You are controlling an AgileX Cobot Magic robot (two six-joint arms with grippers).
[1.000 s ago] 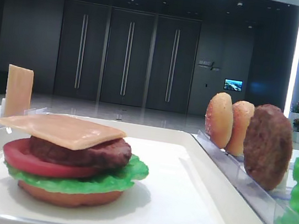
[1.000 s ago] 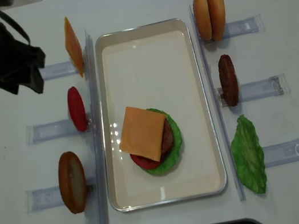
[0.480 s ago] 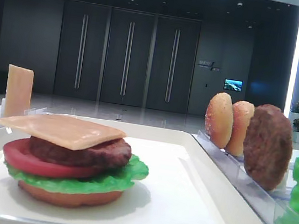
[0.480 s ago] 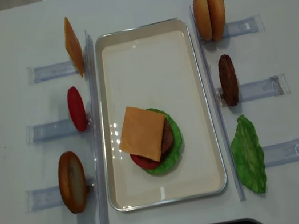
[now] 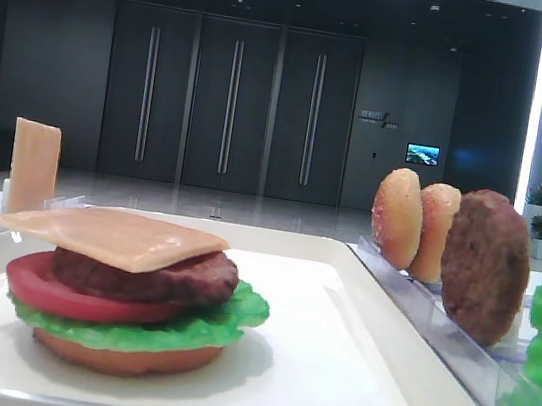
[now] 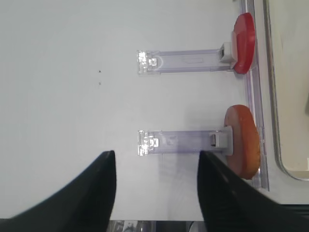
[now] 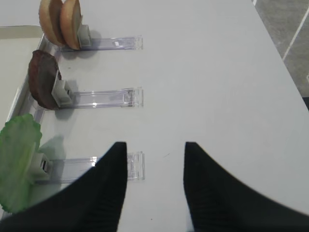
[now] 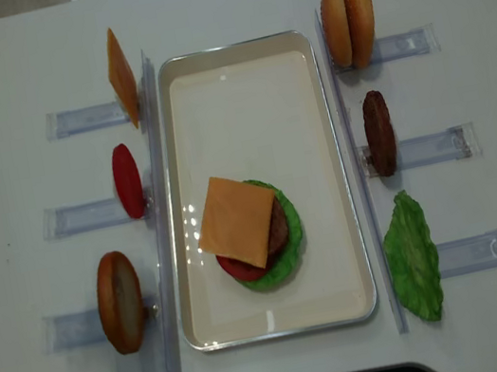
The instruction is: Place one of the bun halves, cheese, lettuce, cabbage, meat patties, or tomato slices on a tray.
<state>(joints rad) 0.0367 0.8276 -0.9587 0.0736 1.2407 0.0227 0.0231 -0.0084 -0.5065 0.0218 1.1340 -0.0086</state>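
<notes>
Left gripper (image 6: 157, 193) is hanging spread and empty; cheese (image 8: 237, 221) is topping the stack at the tray's (image 8: 234, 51) six o'clock, bun (image 8: 120, 301) remaining.

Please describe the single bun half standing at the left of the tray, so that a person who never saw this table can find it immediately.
Start from the white tray in the middle of the table and go to its left long side, where three items stand on edge in clear holders. The bun half is the one nearest the bottom of the overhead view, below the tomato slice. It is golden-brown and round, unlike the red tomato and the flat orange cheese.
</notes>
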